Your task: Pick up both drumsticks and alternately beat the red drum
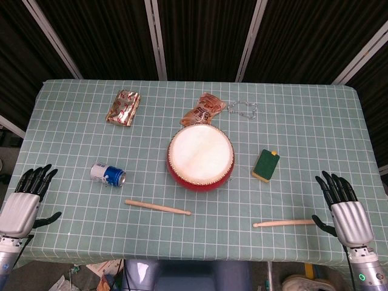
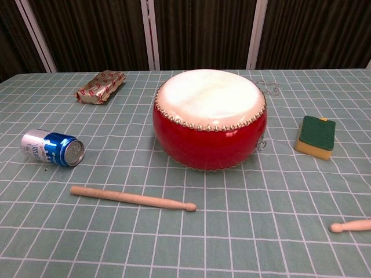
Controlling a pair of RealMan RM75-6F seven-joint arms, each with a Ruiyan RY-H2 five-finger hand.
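The red drum stands mid-table, one drumstick in front of it to the left, the other drumstick to the right. The left hand and right hand hover empty, fingers spread. Each should probably descend over its stick's thick handle end and close firmly.

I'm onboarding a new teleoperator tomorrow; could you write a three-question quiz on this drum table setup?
1. True or false: the right hand already holds a drumstick.
2. Which item lies on its side left of the red drum? A) blue can B) sponge C) chain
3. Fill in: the left drumstick lies in front of the drum, and the right drumstick lies nearer the ____ hand.

Key: 1 false, both it and the left hand are open and empty; 2 A, the blue can; 3 right.
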